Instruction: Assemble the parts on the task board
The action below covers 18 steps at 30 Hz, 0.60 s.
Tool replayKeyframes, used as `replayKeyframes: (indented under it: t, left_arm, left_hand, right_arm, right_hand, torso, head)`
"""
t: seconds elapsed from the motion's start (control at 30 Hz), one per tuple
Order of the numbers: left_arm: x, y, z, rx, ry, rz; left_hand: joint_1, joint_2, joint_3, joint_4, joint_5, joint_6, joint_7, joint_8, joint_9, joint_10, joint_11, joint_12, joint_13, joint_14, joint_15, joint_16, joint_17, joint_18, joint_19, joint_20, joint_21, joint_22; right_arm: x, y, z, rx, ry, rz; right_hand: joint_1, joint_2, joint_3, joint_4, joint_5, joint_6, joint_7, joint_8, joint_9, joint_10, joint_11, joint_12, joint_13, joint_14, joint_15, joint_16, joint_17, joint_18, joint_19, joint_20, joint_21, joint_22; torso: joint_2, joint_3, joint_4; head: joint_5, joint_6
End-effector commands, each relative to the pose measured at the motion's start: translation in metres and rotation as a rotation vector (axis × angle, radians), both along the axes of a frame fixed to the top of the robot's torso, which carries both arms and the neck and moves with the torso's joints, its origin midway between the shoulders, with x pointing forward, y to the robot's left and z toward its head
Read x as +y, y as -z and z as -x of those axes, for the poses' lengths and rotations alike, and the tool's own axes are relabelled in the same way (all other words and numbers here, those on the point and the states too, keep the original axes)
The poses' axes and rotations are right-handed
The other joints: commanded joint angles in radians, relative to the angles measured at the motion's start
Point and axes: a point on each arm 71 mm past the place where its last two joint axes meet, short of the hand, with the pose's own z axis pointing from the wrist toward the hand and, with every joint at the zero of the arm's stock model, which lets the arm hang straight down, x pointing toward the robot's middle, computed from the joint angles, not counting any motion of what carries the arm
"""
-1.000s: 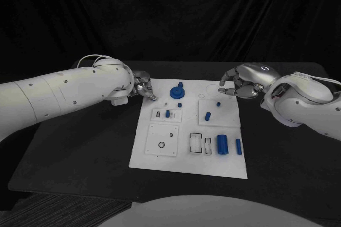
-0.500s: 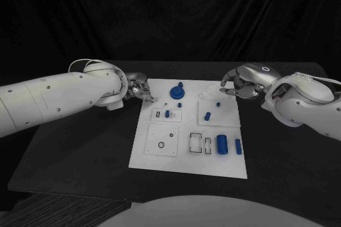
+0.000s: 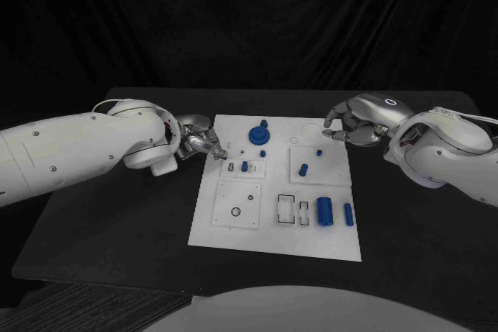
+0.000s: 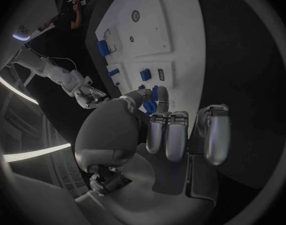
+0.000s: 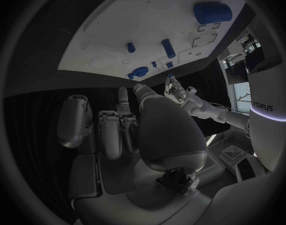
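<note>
- Head view, nearest zone: the task board (image 3: 272, 238) lies flat in the middle of the black table (image 3: 114, 224), its near strip bare; a large blue cylinder (image 3: 324, 210) and a slimmer blue peg (image 3: 349, 214) lie on their sides beside the rectangular slots (image 3: 291, 209), probably staged for insertion there.
- Middle zone: a white sub-plate with round holes (image 3: 239, 204) sits on the board's left half; further back, small blue parts (image 3: 245, 166) and an upright blue pin (image 3: 303, 170) stand in their seats.
- Far zone: a blue round part with a stem (image 3: 258, 135) sits near the board's far edge.
- Left hand (image 3: 200, 144): at the board's far left edge, fingers curled together over the margin. A small blue part is most likely pinched; the left wrist view shows fingers (image 4: 168, 135) bent inward with a bit of blue at their tips.
- Right hand (image 3: 351, 127): hangs at the board's far right corner, fingers curled inward, apparently waiting clear of the work; no part is visible in it.
</note>
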Motion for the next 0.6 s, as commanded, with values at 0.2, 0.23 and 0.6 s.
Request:
replayKeyframes:
  t: [0.2,0.23,0.6]
  left_arm:
    - [-0.0039,-0.001,0.0043,0.016,-0.009,0.009]
    - [-0.0046,-0.0007,0.004,0.016,-0.008,0.008]
    - [-0.011,0.0061,0.0018,0.037,0.006,-0.011]
  left_hand:
    - [-0.011,0.005,0.077,-0.069,-0.012,-0.003,-0.001,0.0,-0.002,0.103,-0.007,-0.001,0.262,0.106,-0.007,0.003,0.263,0.014,0.012,-0.005,-0.003,0.215]
    - [-0.012,0.007,0.077,-0.068,-0.012,-0.003,-0.001,0.0,-0.002,0.103,-0.007,-0.001,0.262,0.106,-0.007,0.003,0.263,0.015,0.012,-0.005,-0.004,0.215]
    - [-0.017,0.013,0.077,-0.064,-0.014,-0.006,0.0,-0.002,-0.002,0.103,-0.006,-0.001,0.262,0.106,-0.006,0.003,0.263,0.016,0.007,-0.005,-0.011,0.212]
  right_arm:
    - [-0.0004,0.0008,0.0003,0.001,0.018,-0.001]
    - [-0.0001,0.0008,0.0003,0.002,0.018,-0.001]
    - [0.0007,0.0019,0.0001,0.005,0.016,0.0]
  right_hand:
    - [0.012,-0.002,0.006,-0.002,0.006,0.004,0.001,0.003,-0.001,0.105,-0.006,0.004,0.263,0.093,-0.006,-0.002,0.223,0.018,-0.006,-0.001,-0.006,0.167]
    - [0.013,-0.002,0.007,-0.002,0.008,0.004,0.001,0.003,-0.002,0.105,-0.006,0.004,0.263,0.093,-0.006,-0.003,0.222,0.018,-0.005,-0.001,-0.006,0.167]
    - [0.017,-0.002,0.01,-0.005,0.017,0.004,0.001,0.003,-0.002,0.105,-0.006,0.004,0.263,0.093,-0.006,-0.003,0.222,0.018,-0.005,-0.002,-0.007,0.167]
  torso:
    - [0.0,0.0023,0.0031]
    - [0.001,0.0022,0.0033]
    - [0.0,0.0027,0.0028]
  head:
    - [0.002,0.0]
    - [0.002,0.0]
    - [0.002,0.0]
